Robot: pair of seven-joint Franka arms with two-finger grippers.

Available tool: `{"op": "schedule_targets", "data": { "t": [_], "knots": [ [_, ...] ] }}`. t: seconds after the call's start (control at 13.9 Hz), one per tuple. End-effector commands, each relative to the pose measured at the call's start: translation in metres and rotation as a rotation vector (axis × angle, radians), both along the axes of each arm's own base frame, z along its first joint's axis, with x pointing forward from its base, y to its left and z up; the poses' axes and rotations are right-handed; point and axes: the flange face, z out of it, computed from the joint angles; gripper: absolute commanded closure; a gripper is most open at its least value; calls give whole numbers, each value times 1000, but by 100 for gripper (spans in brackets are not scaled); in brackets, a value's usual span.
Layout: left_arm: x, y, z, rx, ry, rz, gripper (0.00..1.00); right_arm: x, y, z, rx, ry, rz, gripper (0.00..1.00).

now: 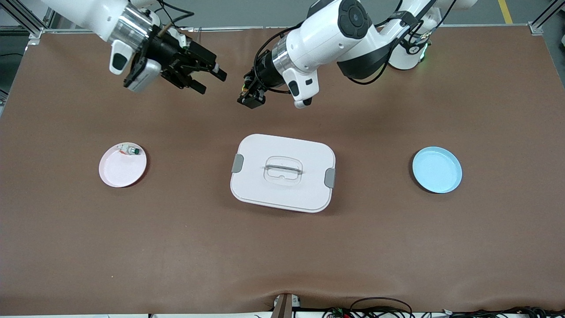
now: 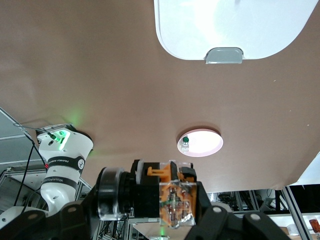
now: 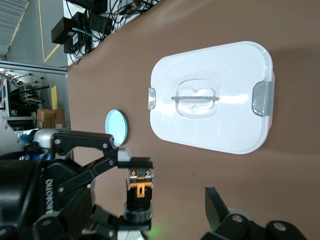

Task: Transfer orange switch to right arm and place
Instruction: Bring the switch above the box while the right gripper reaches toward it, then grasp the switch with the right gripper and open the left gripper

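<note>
Brown table (image 1: 282, 247), left gripper (image 1: 250, 98) fingers clamping orange switch (image 2: 172, 202) aloft, right gripper (image 1: 207, 78) fingers wide beside it

You have a brown table (image 1: 282, 247) carrying a white box (image 1: 282, 194) with grey clasps (image 1: 237, 163), a pale pink plate (image 1: 119, 172) and a light blue plate (image 1: 437, 170). On the pink plate sits a silvery-white button (image 1: 131, 151) with a green cap. The orange switch (image 3: 139, 189) is black with an orange middle
</note>
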Motion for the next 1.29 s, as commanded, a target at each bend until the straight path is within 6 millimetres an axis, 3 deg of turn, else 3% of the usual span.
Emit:
{"op": "schedule_targets", "data": {
  "t": [0.0,0.36,0.65,0.93,1.08,1.22],
  "knots": [
    [-1,-2,4,2,-12,19,63,-2,19,-24,5,23,-13,0],
    [-1,-2,3,3,-11,19,63,0,31,-38,22,76,-58,0],
    [-1,-2,3,4,-10,18,63,-6,52,-45,46,91,-88,0],
    [0,-1,3,5,-10,20,63,-5,58,-48,45,82,-92,0],
    [0,-1,3,5,-10,20,63,-5,58,-47,47,81,-90,37],
    [0,-1,2,6,-9,19,63,-5,59,-47,48,89,-94,85]
  ]
}}
